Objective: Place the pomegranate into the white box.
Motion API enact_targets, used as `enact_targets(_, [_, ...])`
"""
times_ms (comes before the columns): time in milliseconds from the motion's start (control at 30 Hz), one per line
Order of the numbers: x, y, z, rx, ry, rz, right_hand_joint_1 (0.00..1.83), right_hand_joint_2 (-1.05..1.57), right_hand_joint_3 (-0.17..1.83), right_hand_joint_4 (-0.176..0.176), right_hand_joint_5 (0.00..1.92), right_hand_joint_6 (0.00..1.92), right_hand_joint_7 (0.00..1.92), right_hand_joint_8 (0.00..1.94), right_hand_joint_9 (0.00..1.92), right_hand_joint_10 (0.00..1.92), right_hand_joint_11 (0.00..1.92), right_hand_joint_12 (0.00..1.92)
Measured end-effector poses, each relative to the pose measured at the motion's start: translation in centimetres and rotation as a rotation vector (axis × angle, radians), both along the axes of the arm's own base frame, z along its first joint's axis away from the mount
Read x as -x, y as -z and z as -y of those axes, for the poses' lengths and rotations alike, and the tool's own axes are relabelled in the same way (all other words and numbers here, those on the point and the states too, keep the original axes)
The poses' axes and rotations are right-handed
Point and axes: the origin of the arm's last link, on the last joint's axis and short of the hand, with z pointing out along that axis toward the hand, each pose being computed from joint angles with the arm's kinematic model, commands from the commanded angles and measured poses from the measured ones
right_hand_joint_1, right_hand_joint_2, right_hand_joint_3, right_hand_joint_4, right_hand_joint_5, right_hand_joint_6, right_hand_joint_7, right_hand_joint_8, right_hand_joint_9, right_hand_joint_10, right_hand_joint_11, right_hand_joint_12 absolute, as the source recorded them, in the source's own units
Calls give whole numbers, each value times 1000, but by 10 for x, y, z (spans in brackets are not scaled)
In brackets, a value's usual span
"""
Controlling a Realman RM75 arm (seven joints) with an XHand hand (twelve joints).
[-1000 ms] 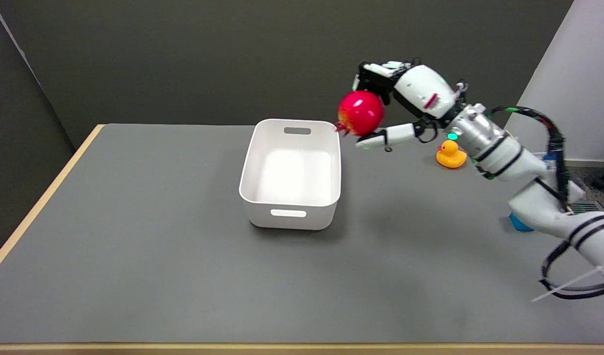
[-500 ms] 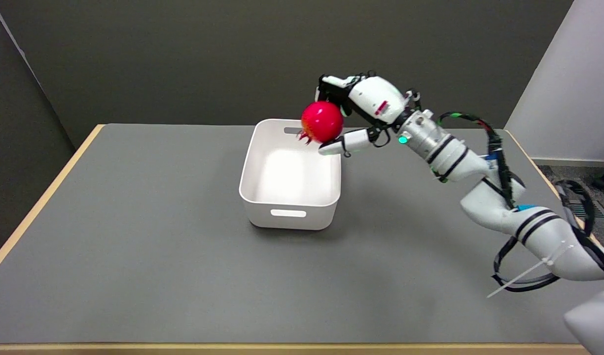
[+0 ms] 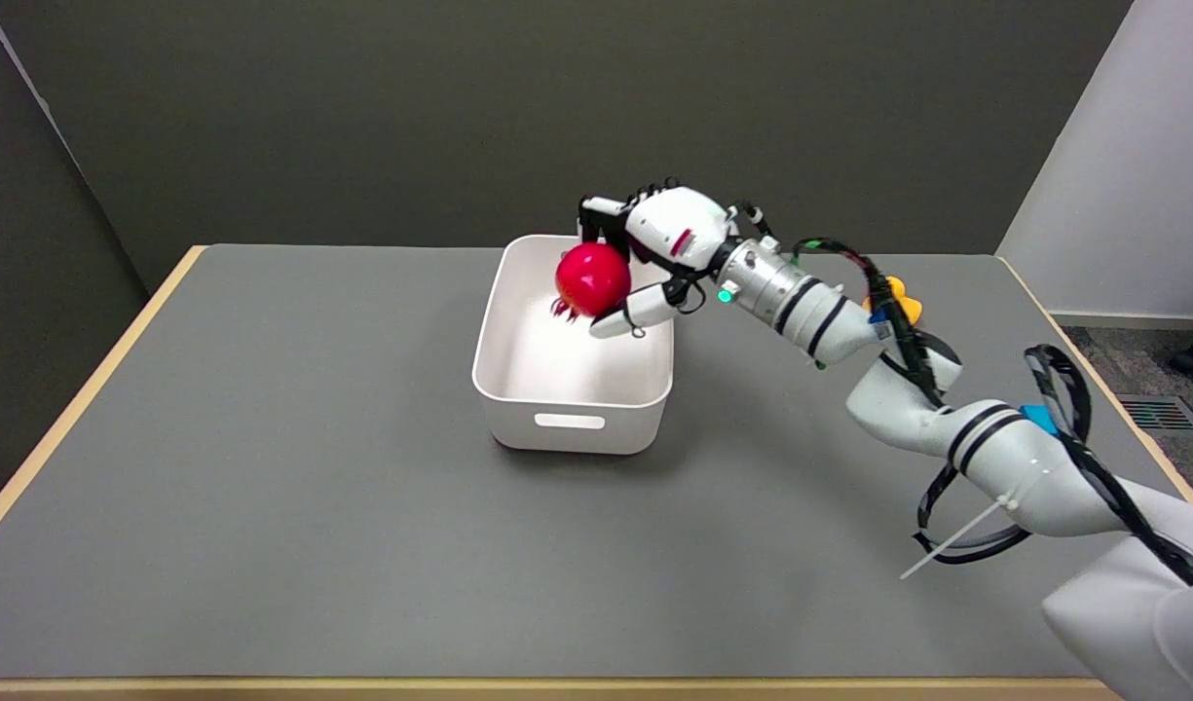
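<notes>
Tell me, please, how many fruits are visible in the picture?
1. The pomegranate is held in the right hand above the inside of the white box. No other fruit shows, though the arm may hide something behind it.

The robot's black-and-white right hand (image 3: 654, 255), gripping the glossy red pomegranate (image 3: 592, 279), moves leftward and lower across the pictures: from beyond the right rim of the white plastic box (image 3: 573, 389), to above its far right corner, to its place now over the open interior near the far wall. The white right arm (image 3: 908, 409) stretches further across the grey table (image 3: 265, 467) and now covers most of the small yellow rubber duck (image 3: 901, 295), which stood in plain sight a second ago.
</notes>
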Motion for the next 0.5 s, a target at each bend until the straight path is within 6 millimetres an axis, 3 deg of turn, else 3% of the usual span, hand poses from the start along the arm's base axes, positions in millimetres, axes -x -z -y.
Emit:
enact_targets(433, [16, 21, 10, 14, 51, -85, 877, 1026, 532, 170, 695, 1540, 923, 1435, 915, 1613, 658, 1893])
enact_targets(467, [16, 24, 10, 12, 50, -95, 908, 1032, 512, 146, 690, 1532, 917, 1430, 909, 1589, 658, 1888])
enact_targets(500, [16, 25, 10, 12, 49, -103, 1049, 1059, 420, 32, 662, 1500, 891, 1396, 884, 1479, 651, 1874])
